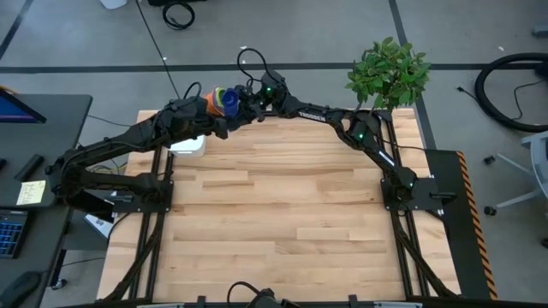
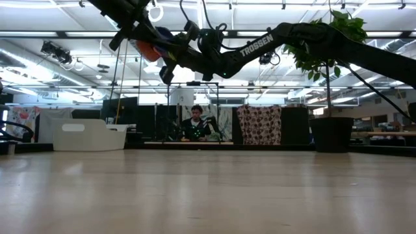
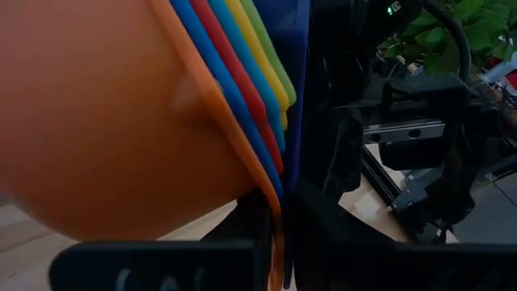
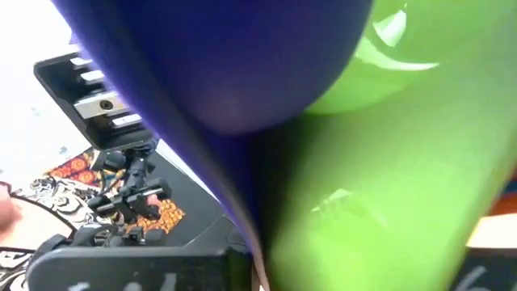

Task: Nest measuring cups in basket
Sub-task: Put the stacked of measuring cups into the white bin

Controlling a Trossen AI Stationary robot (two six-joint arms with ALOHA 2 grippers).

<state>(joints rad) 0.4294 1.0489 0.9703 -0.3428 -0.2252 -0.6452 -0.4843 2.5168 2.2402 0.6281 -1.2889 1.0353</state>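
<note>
Both grippers met above the table's (image 1: 282, 205) far edge, toward its far left corner, with the stack of measuring cups (image 1: 221, 100) held up in the air between them. I saw the left gripper (image 1: 208, 115) clenched on the stack's handles, the orange cup (image 3: 105, 121) outermost. The right gripper (image 1: 248, 101) was pressed up against the dark blue cup (image 4: 234, 56) and the green cup (image 4: 388, 178); I could not tell whether its fingers had clamped. The white basket (image 1: 188, 145) sat at the table's far left corner, partly under the left arm.
</note>
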